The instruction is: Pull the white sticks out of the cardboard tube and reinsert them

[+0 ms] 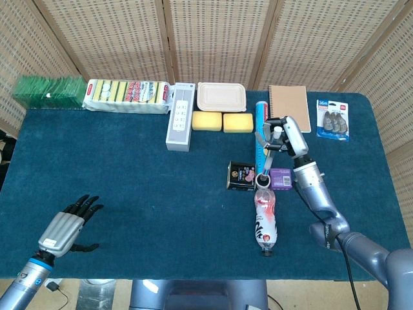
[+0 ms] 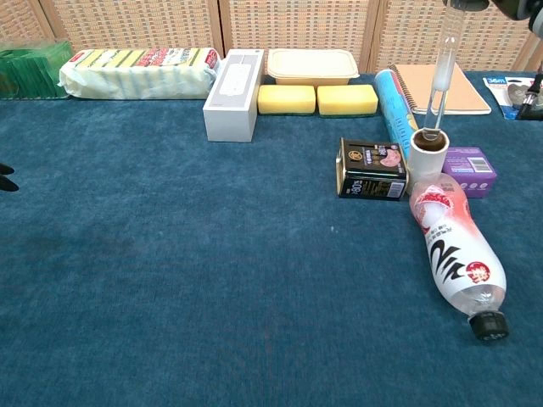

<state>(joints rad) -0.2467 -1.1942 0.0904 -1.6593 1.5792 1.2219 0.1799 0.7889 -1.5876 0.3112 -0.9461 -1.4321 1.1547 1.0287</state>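
A: From the head view, what do you get that the chest view lacks?

B: Both hands whole. The right hand is raised over the cardboard tube, its fingers closed round the top of a white stick. The stick runs down from the hand to the tube's mouth. The left hand hangs near the front left edge of the counter, holding nothing, palm down, fingers spread and pointing away from the robot.

A: And the right arm?

B: Grey and jointed, coming in from the lower right and bending up toward the tube.

A: Now the chest view.

B: The right hand is cut off at the top edge, and only dark fingertips of the left hand show at the left border. The stick looks pale and slightly see-through, upright, its lower end just inside the rim of the tube. The tube is a short, upright cream cylinder. It touches the base end of a plastic bottle lying on its side, and stands between a black tin and a small purple box. The counter has a blue, carpet-like cover.
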